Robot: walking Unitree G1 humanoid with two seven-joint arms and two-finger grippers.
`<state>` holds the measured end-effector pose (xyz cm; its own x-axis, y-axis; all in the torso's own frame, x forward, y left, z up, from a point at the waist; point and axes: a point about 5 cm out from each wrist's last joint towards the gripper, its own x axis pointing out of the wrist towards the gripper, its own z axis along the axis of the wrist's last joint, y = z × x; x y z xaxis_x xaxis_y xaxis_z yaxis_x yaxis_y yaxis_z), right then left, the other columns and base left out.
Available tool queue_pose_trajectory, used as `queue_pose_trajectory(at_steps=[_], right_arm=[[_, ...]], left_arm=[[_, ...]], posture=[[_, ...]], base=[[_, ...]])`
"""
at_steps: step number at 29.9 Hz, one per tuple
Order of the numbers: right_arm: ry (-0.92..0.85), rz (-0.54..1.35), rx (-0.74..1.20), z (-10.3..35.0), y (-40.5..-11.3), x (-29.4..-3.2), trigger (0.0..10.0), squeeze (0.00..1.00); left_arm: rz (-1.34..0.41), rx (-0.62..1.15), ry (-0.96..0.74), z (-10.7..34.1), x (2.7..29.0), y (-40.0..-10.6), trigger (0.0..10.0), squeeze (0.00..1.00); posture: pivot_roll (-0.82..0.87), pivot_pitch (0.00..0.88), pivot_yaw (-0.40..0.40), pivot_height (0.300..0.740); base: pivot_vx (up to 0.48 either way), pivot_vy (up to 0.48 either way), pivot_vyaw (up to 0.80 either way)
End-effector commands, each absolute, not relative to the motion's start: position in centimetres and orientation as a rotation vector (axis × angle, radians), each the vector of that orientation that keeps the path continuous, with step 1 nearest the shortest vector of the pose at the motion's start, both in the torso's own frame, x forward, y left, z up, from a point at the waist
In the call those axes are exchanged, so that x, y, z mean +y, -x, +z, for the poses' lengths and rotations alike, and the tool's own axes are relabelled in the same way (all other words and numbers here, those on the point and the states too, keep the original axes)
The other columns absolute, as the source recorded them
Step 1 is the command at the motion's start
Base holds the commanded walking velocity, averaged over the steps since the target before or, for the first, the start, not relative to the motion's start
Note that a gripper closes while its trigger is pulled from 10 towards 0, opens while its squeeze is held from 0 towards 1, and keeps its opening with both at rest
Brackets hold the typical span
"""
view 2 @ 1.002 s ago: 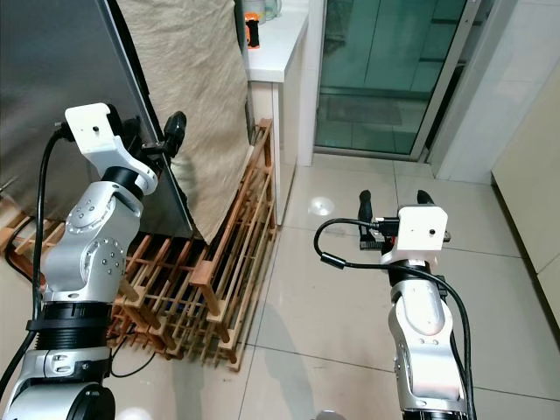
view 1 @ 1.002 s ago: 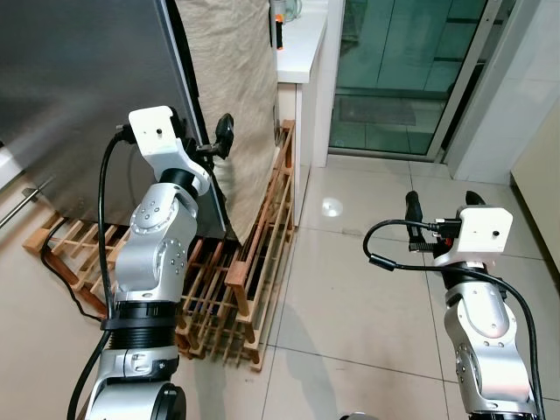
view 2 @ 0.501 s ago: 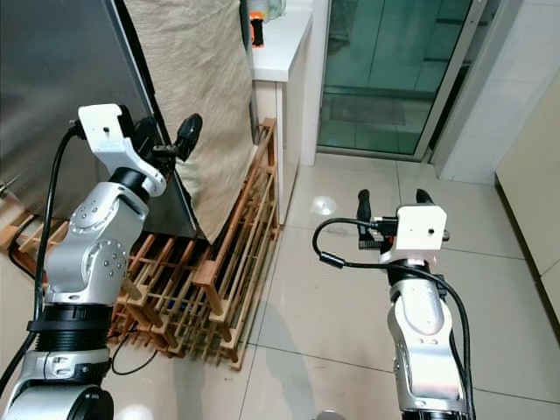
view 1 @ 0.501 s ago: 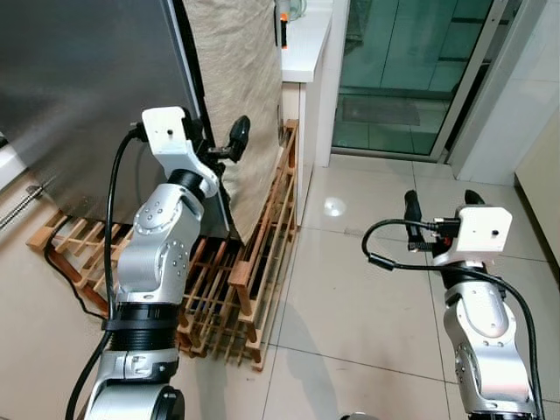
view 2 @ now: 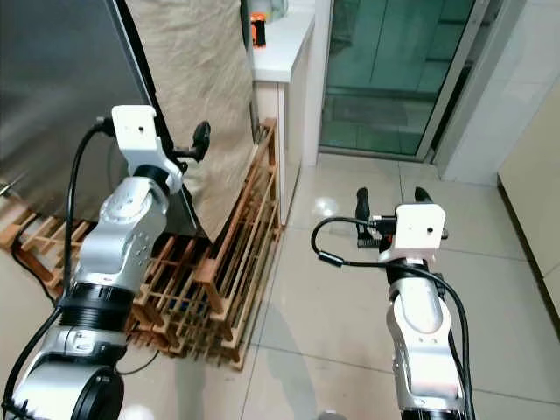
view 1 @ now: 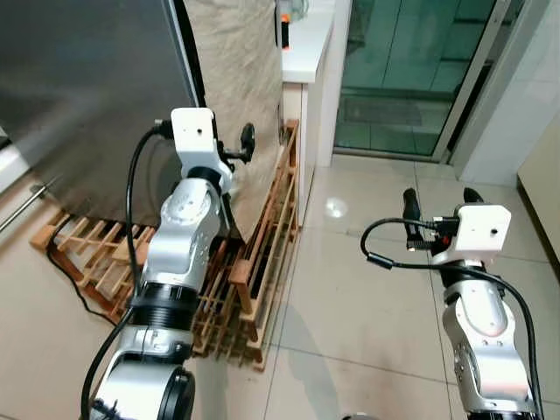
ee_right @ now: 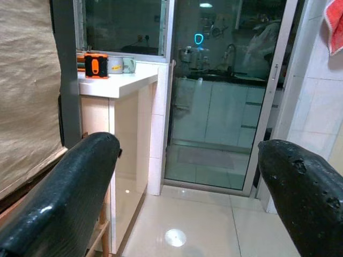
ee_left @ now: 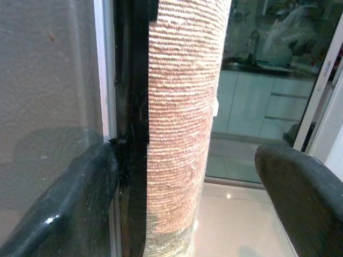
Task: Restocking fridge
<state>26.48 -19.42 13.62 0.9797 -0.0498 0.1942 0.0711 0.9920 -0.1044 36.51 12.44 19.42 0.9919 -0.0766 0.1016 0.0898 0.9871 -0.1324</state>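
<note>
Two grippers, both spread wide and empty. Left gripper (view 1: 238,150): raised at the fridge door (view 1: 87,96), whose dark vertical edge (ee_left: 131,123) runs upright just ahead of its fingers, one finger (ee_left: 64,206) nearly against the steel face; burlap cloth (ee_left: 182,118) hangs directly beyond. Right gripper (view 1: 437,203): well apart over the tiled floor (view 1: 350,306), facing away toward the glass door (ee_right: 225,96). Left arm judged nearer for opening.

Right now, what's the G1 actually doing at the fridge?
The left gripper is raised at the edge of the stainless fridge door, fingers open astride the door's black edge, next to the burlap cloth hanging beside it. Nothing is gripped yet. The right gripper is open, held over the tiled floor, carrying nothing.
</note>
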Motion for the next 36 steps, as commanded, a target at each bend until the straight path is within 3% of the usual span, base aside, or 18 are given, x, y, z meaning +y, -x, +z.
queue_pose_trajectory(at_steps=[1,7,9,10,12,13,20,24,28,32,34,35,36], right_arm=[[0.109,-0.062,-0.209,14.1,-26.7,-19.3,10.0,0.0],[0.109,-0.069,-0.208,14.0,-26.6,-19.3,10.0,0.0],[0.109,-0.07,-0.211,14.1,-26.6,-19.3,10.0,0.0],[0.109,-0.07,-0.211,14.1,-26.6,-19.3,10.0,0.0],[0.101,-0.064,-0.213,14.1,-26.6,-19.2,10.0,0.0],[0.098,-0.059,-0.213,14.1,-26.5,-19.0,10.0,0.0],[0.087,-0.043,-0.187,13.3,-26.0,-18.5,10.0,0.0],[0.087,-0.044,-0.189,13.4,-26.0,-18.4,10.0,0.0],[0.086,-0.069,-0.194,13.6,-25.8,-19.0,10.0,0.0],[0.098,-0.068,-0.192,13.7,-25.9,-19.2,10.0,0.0],[0.099,-0.068,-0.191,13.7,-25.9,-19.3,10.0,0.0],[0.099,-0.068,-0.191,13.7,-25.9,-19.3,10.0,0.0],[0.093,-0.068,-0.187,13.8,-26.2,-19.3,10.0,0.0]], left_arm=[[-0.06,-0.062,0.163,19.1,12.7,-36.9,10.0,0.0],[-0.244,-0.065,0.275,19.5,9.4,-37.3,10.0,0.0],[-0.474,-0.089,0.299,20.2,6.6,-36.7,10.0,0.0],[-0.474,-0.089,0.299,20.2,6.6,-36.7,10.0,0.0],[-0.801,-0.183,0.251,21.8,3.0,-34.6,10.0,0.0],[-0.86,-0.213,0.231,22.1,2.3,-34.1,10.0,0.0],[-1.164,-0.237,0.301,22.7,-2.4,-31.6,10.0,0.0],[-1.218,-0.252,0.293,22.9,-3.4,-30.8,10.0,0.0],[-1.022,-0.257,0.339,23.3,-0.3,-33.0,10.0,0.0],[-0.706,-0.236,0.403,22.6,5.5,-35.3,10.0,0.0],[-0.565,-0.235,0.431,22.1,8.5,-35.6,10.0,0.0],[-0.565,-0.235,0.431,22.1,8.5,-35.6,10.0,0.0],[-0.505,-0.242,0.437,21.4,10.7,-35.1,10.0,0.0]], posture=[[-0.18,0.0,0.082,0.74],[-0.18,0.0,0.081,0.74],[-0.18,0.0,0.08,0.74],[-0.18,0.0,0.08,0.74],[-0.18,0.0,0.076,0.74],[-0.18,0.0,0.076,0.74],[-0.21,0.0,0.076,0.74],[-0.22,0.0,0.082,0.74],[-0.22,0.0,0.086,0.74],[-0.21,0.0,0.086,0.74],[-0.2,0.0,0.084,0.74],[-0.2,0.0,0.084,0.74],[-0.18,0.0,0.079,0.74]], base=[[0.0,0.0,0.0],[0.0,0.0,0.0],[0.0,0.0,0.0],[0.0,0.0,0.0],[0.0,0.0,0.0],[0.0,0.0,0.0],[0.0,0.0,0.0],[0.0,0.0,0.0],[0.0,0.0,0.0],[0.0,0.0,0.0],[0.0,0.0,0.0],[0.0,0.0,0.0],[0.0,0.0,0.77]])
